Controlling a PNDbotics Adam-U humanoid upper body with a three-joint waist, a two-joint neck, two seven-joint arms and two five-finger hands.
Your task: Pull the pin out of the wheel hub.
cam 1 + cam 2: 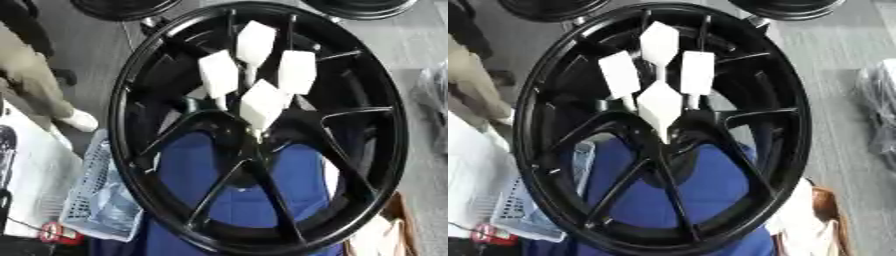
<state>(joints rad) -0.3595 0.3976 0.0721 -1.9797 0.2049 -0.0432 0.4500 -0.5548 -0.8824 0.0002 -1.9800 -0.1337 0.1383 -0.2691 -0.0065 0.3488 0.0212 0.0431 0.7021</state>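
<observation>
A large black wheel hub [122, 125] with thin spokes fills both views, tilted toward me. Several white pins stick out of its centre, each a white block on a thin stem. One stands highest [255, 42], one sits to the left [218, 74], one to the right [297, 71], and one is nearest me over the hub's middle [262, 104]. Neither of my hands shows in either view.
A blue surface [245, 200] shows through the spokes below the hub. A light blue perforated basket [101, 200] lies at the lower left. Parts of other black wheels [122, 7] sit at the top edge. A brown box [824, 220] is at the lower right.
</observation>
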